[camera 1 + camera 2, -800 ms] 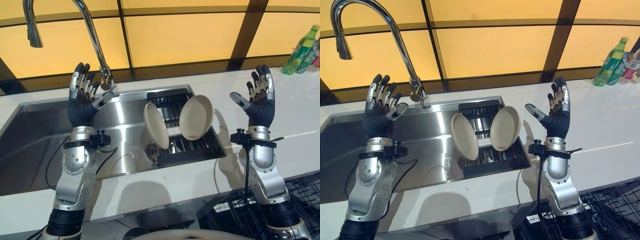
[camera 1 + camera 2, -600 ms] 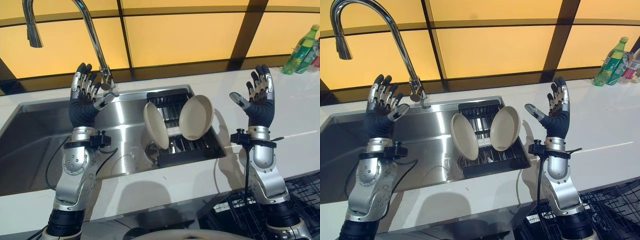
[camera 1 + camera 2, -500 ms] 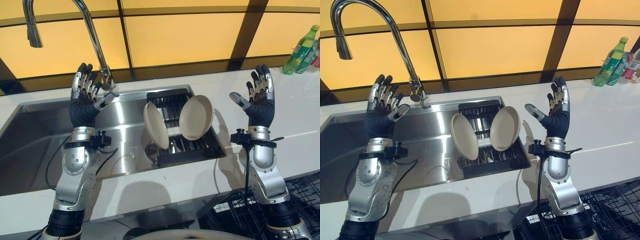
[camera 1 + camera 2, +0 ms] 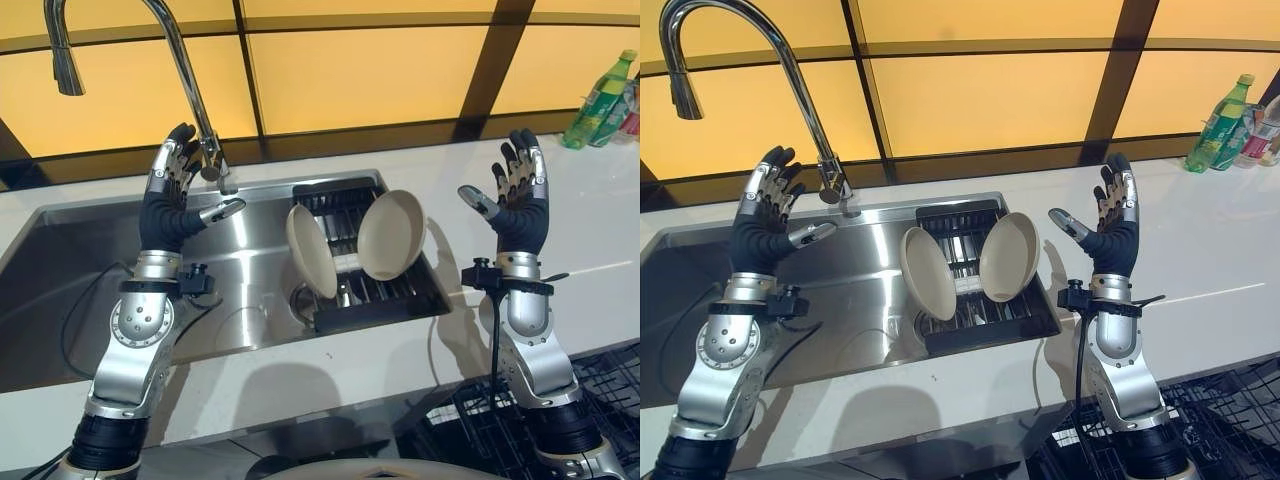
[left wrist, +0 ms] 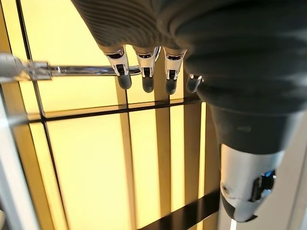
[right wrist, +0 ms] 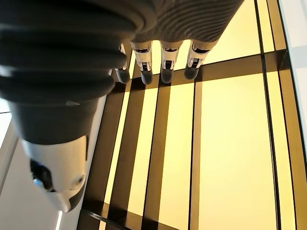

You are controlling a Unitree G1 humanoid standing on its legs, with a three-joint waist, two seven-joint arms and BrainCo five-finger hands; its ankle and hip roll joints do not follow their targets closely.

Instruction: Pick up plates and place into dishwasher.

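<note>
The plates (image 4: 352, 245) hide part of the rack (image 4: 372, 302); the dishwasher basket (image 4: 600, 400) is cut off at the lower right edge

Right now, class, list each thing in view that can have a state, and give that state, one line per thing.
Left hand: open, raised above the sink, holding nothing.
Right hand: open, raised over the counter, holding nothing.
Left plate: on edge in the rack, leaning.
Right plate: on edge in the rack, tilted toward the right.
Dish rack: sitting in the sink, holding both plates.
Faucet: no water seen running.
Green bottle: upright on the counter.
</note>
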